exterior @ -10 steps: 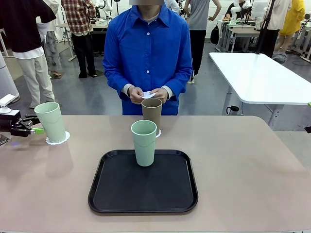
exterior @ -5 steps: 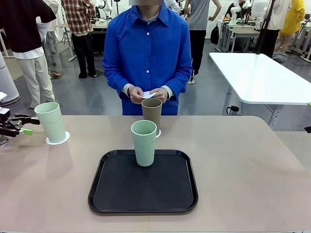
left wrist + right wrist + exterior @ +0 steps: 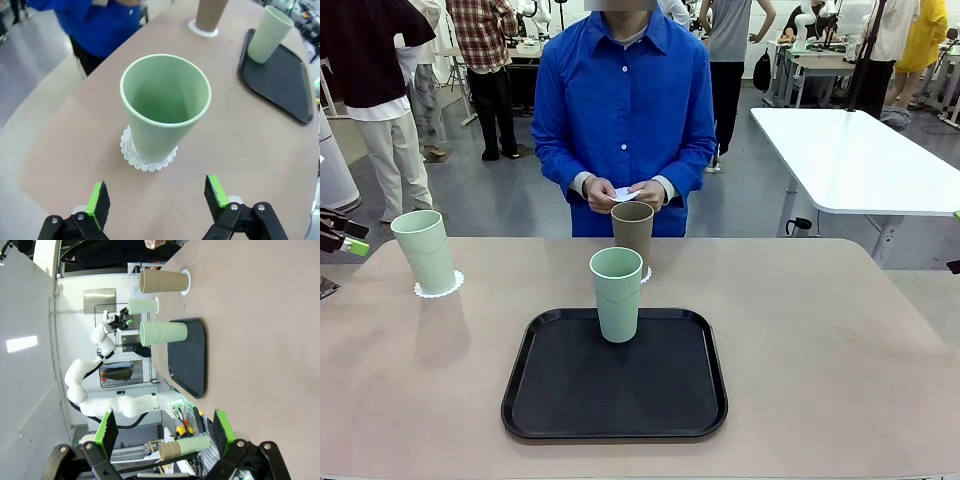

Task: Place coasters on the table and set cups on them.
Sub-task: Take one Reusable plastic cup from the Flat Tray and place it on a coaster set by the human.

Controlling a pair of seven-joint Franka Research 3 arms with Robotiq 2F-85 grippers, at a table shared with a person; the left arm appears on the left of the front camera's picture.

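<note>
Fingers (image 3: 97,200) on our left gripper (image 3: 155,192) wide, empty, backed off past the table (image 3: 820,330) left edge | matte mint cup (image 3: 165,110) sits on its lacy paper coaster (image 3: 148,161) near far-left corner, done we reckon | brown cup (image 3: 632,232) likewise at far edge | other mint cup (image 3: 616,293) waits on black tray (image 3: 550,400) | right gripper (image 3: 165,432) wide too

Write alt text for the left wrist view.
A mint green cup stands upright on a lacy white coaster on the beige table, just ahead of the open left gripper. Farther off, a brown cup sits on another coaster, a second mint cup on a black tray.
</note>
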